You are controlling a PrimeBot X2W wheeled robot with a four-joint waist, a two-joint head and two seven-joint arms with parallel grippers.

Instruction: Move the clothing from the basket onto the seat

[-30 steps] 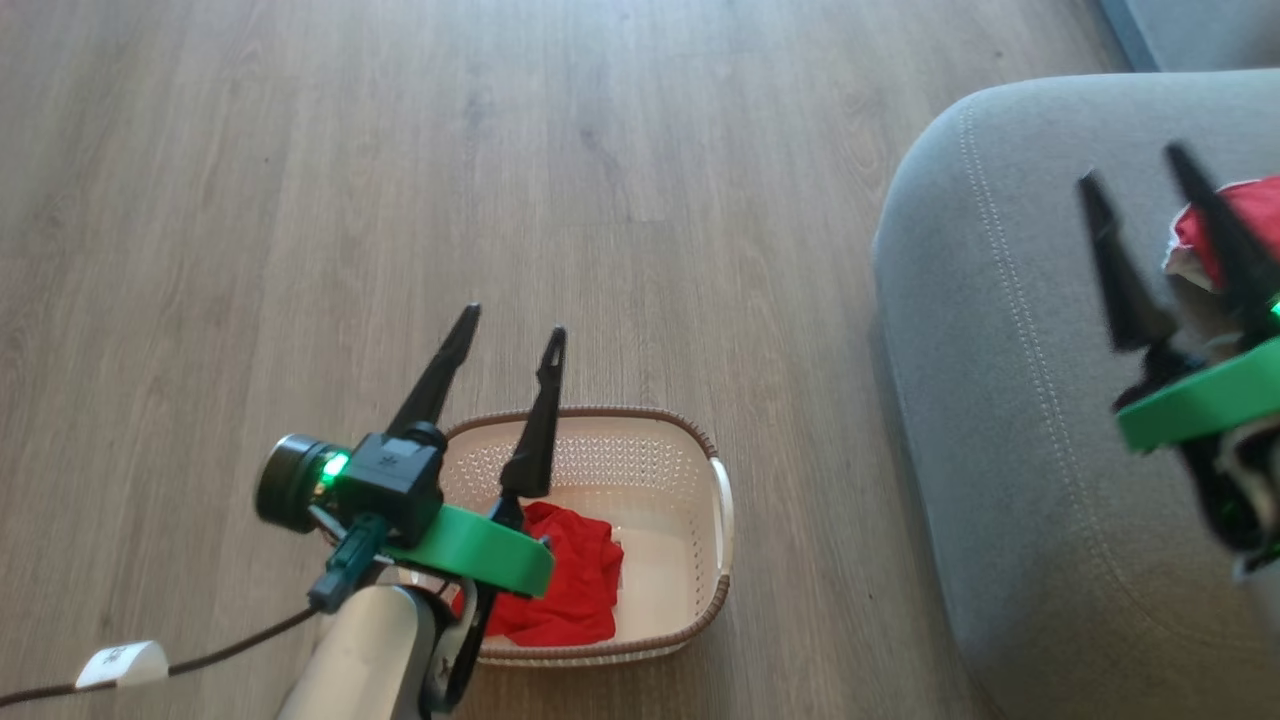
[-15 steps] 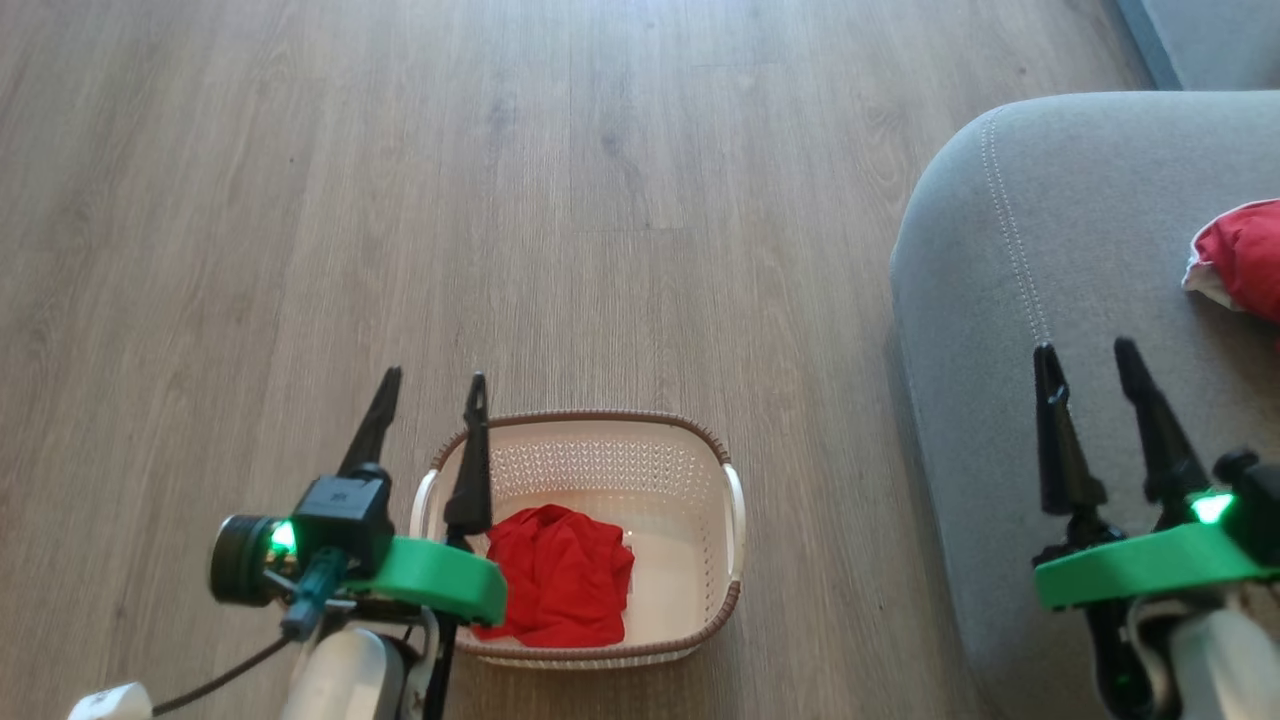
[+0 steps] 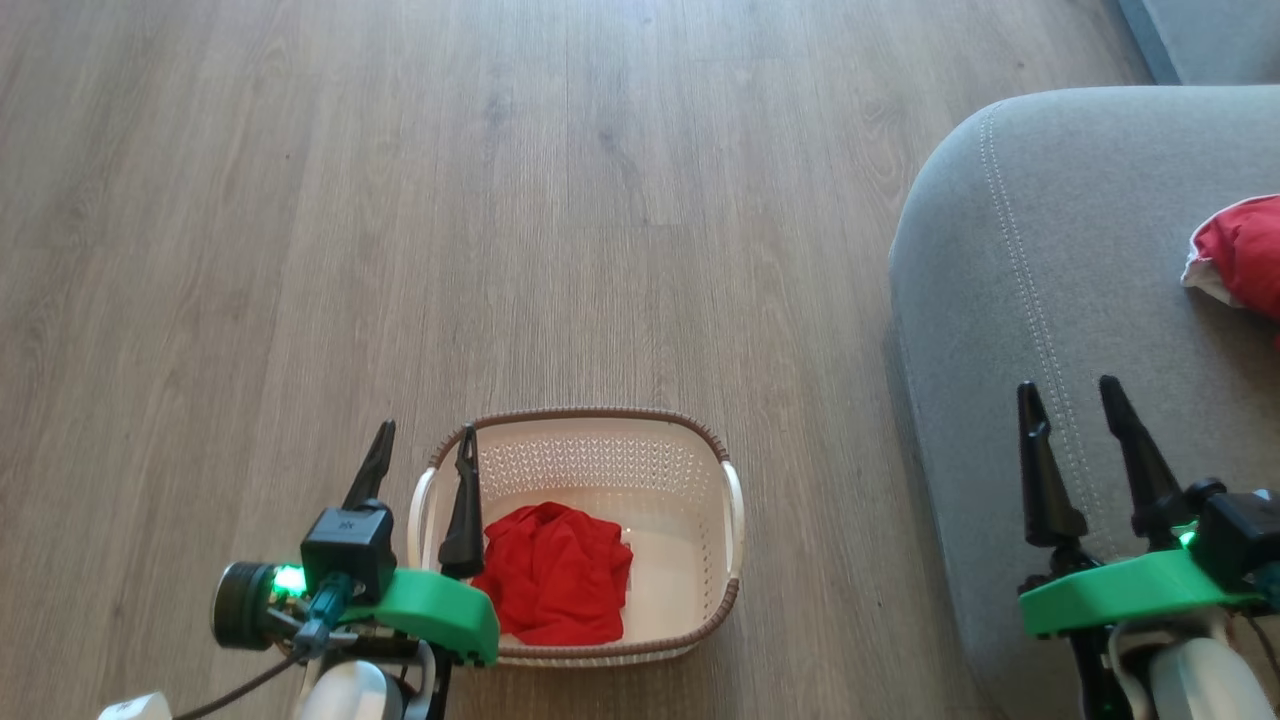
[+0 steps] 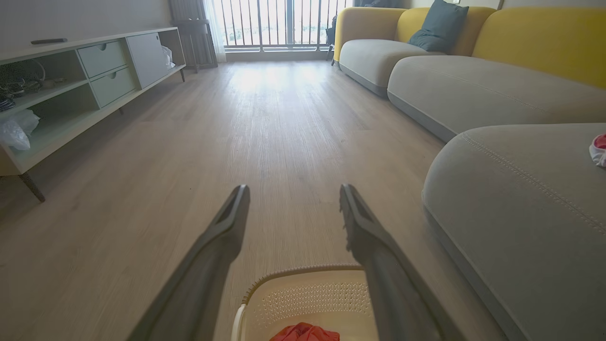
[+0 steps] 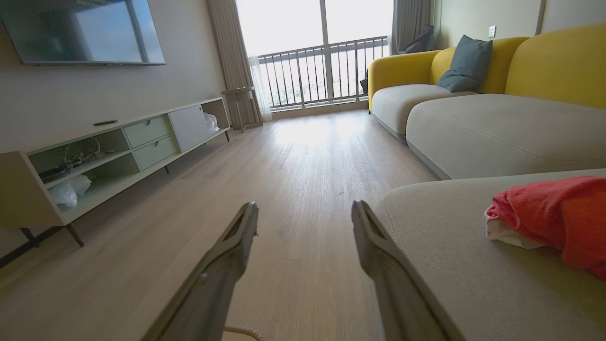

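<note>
Over basket [image 3: 716, 452] rim — left gripper [image 3: 425, 428] wide, empty | over seat [image 3: 1000, 300] edge — right gripper [image 3: 1066, 384] wide, empty

The clothing [image 3: 555, 585] is red, perhaps white-trimmed, the perforated basket [image 3: 600, 465] cream and brown-rimmed, the seat [image 3: 1050, 300] grey, pale-stitched.

One crumpled red garment [image 3: 555, 585] lies in the cream basket [image 3: 700, 480]; another [image 3: 1240, 255] rests on the grey seat [image 3: 1000, 300].

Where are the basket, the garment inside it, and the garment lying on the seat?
basket [image 3: 580, 412], head view, brown far rim.
garment in basket [image 3: 555, 575], head view, middle of red fabric.
garment on seat [image 3: 1245, 250], head view, red part.
</note>
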